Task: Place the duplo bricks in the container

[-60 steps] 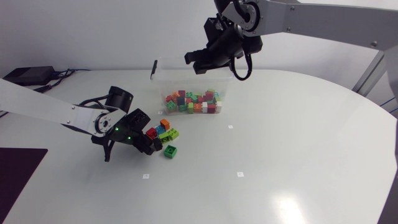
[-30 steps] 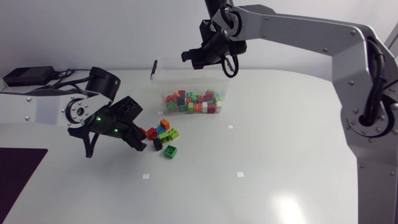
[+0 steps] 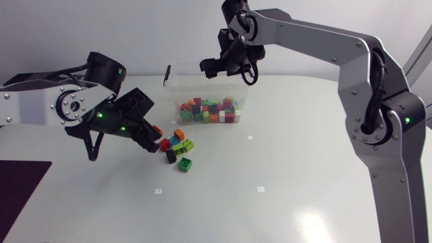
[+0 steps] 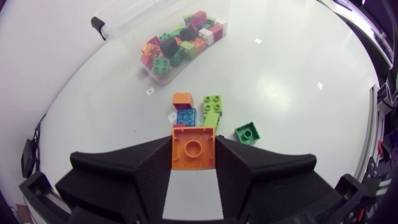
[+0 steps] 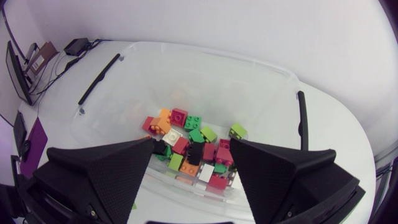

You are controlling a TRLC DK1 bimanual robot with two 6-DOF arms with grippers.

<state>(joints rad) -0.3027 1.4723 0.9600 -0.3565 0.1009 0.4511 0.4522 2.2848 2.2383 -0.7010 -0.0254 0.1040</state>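
Most colourful duplo bricks (image 3: 208,111) in clear plastic container (image 3: 202,82) | few loose bricks (image 3: 179,144) to go | left gripper (image 3: 155,136) clamps orange square brick (image 4: 194,151) | right gripper (image 5: 191,155) apart

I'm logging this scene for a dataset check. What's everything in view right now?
container: one, clear plastic, far side of the table.
bricks in container: many, mixed colours, spread across the bottom.
loose bricks: about six, red, orange, blue, lime, black, green; clustered on the table near the container.
orange brick: one, between the left gripper's fingers.
left gripper: black, shut on the orange brick, beside the loose bricks.
right gripper: black, open, empty, above the container.
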